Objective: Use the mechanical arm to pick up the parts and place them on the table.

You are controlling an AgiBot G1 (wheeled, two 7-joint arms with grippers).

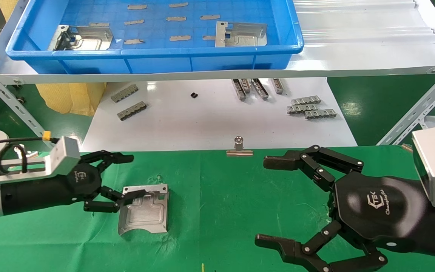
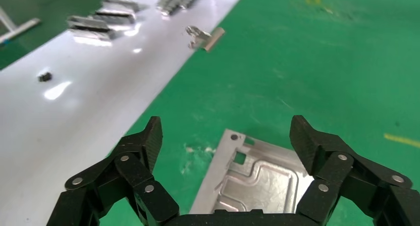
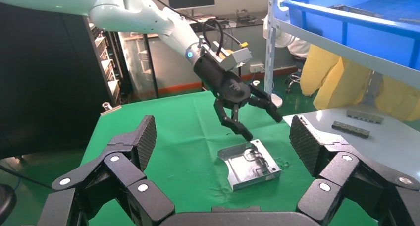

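From the head view, one silvery stamped part [image 1: 144, 208] lies flat on the green-clothed table [image 1: 217, 211], toward the robot's left side. The left gripper [image 1: 128, 176] hovers at that part's left edge with its jaws spread wide and nothing held; its lower fingertip overlaps the part's upper left corner without touching it. The right gripper [image 1: 264, 200] sits over the table's right half, well apart from the part, jaws wide open and empty. Two more parts remain in the blue tray [image 1: 153, 56] on the raised shelf: one [image 1: 81, 37] at its left, one [image 1: 241, 34] toward its right. Beyond the table's far edge lies a white board [image 1: 210, 121] carrying small grey slotted strips [image 1: 311, 108], and a binder clip [image 1: 239, 148] pins the cloth there.

From the left wrist view, the left gripper's [image 2: 225, 137] two black fingers stand far apart, with the part [image 2: 257, 179] on the cloth seen between them, ungripped.

From the right wrist view, the right gripper [image 3: 223, 139] is likewise spread open. Past it, the left gripper [image 3: 261, 124] hangs just above the part [image 3: 250, 164], which rests on the green table [image 3: 163, 137]
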